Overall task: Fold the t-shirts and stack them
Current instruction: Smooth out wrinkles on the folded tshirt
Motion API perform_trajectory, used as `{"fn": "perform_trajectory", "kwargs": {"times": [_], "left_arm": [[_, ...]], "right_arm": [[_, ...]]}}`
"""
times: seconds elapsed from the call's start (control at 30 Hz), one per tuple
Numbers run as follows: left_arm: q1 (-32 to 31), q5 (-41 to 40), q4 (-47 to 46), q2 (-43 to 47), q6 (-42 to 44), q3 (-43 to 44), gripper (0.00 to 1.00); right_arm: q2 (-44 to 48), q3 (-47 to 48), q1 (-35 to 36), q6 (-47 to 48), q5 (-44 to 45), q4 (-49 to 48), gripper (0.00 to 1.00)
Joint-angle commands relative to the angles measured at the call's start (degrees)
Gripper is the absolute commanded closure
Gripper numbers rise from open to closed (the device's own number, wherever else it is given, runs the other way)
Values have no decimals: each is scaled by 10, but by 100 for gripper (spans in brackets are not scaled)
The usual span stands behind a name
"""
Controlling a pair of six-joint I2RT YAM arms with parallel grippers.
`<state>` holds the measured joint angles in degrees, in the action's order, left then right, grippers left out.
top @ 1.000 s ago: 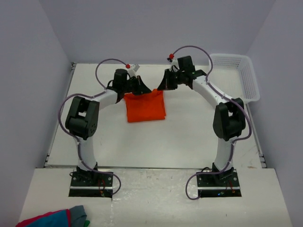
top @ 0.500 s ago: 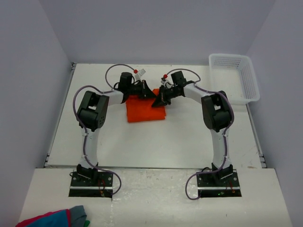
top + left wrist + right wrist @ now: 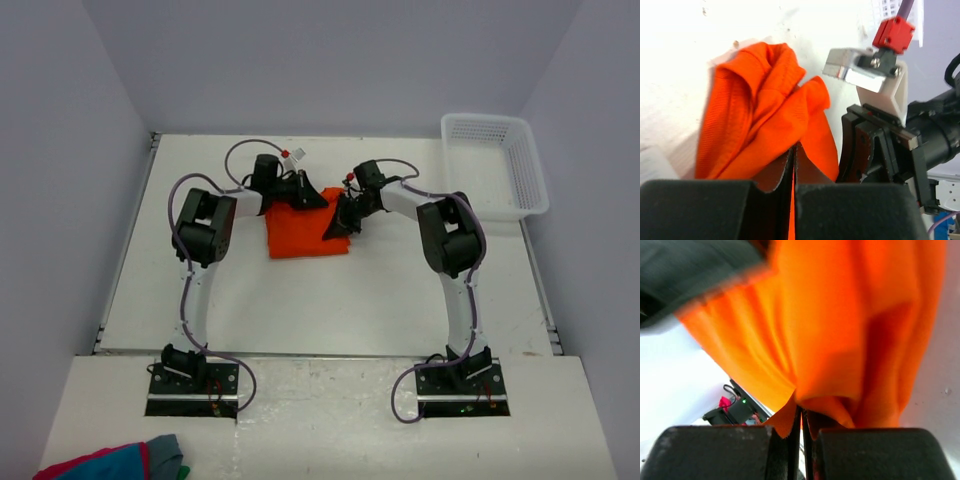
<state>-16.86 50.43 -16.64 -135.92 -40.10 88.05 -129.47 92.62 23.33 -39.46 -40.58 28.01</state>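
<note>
T-shirt (image 3: 300,238) is lying folded on the table (image 3: 380,290), seen from above; my left gripper (image 3: 314,198) is near its far edge and my right gripper is over its right side, nearer the front edge. Left wrist: my jaws are pinching bunched orange cloth. Right wrist: my jaws are clamping a cloth fold too.

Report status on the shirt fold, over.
Left gripper shut on orange t-shirt; right gripper likewise. T-shirt partly folded on table, cloth in both grips. Grippers close together; white basket far right, apart.
</note>
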Motion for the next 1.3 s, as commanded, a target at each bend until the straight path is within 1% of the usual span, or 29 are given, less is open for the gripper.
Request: {"fn": "perform_trajectory", "kwargs": {"times": [0.0, 0.17, 0.27, 0.37, 0.47, 0.53, 0.63, 0.67, 0.73, 0.77, 0.83, 0.87, 0.9, 0.97, 1.0, 1.1, 1.17, 1.27], "left_arm": [[30, 12, 4, -24, -9, 55, 100], [42, 27, 41, -73, 0, 145, 100], [46, 34, 50, -110, -9, 221, 100], [48, 43, 59, -148, -16, 272, 100], [53, 48, 64, -162, -12, 283, 100], [59, 49, 70, -156, -6, 281, 100], [62, 41, 57, -101, 3, 227, 100], [61, 34, 58, -56, 16, 190, 100], [61, 20, 61, -8, 33, 152, 100], [61, 13, 69, 41, 38, 115, 100], [61, -14, 81, 89, 45, 77, 100], [61, -26, 99, 133, 54, 42, 100], [61, -60, 115, 152, 61, 28, 100], [56, -86, 144, 204, 82, -12, 100], [54, -100, 158, 214, 91, -19, 100], [44, -109, 196, 244, 111, -51, 100], [32, -125, 204, 256, 114, -77, 100], [18, -140, 204, 252, 106, -101, 100]], "right_arm": [[24, -32, 7, -19, 41, 18, 100], [43, -81, 16, -44, 61, -11, 100], [45, -103, 22, -53, 65, -20, 100], [52, -121, 24, -50, 71, -25, 100], [67, -134, 27, -30, 82, -25, 100], [75, -145, 28, 0, 75, -39, 100], [90, -153, 29, 33, 82, -52, 100], [94, -157, 29, 42, 79, -59, 100], [112, -165, 32, 68, 91, -70, 100], [121, -165, 33, 76, 98, -72, 100], [142, -163, 35, 90, 104, -75, 100], [146, -156, 34, 92, 103, -75, 100], [149, -152, 35, 94, 101, -74, 100], [153, -143, 35, 94, 88, -71, 100], [152, -134, 36, 92, 87, -69, 100], [149, -123, 37, 89, 82, -64, 100], [146, -122, 37, 86, 79, -64, 100], [142, -125, 38, 83, 76, -68, 100]]}}
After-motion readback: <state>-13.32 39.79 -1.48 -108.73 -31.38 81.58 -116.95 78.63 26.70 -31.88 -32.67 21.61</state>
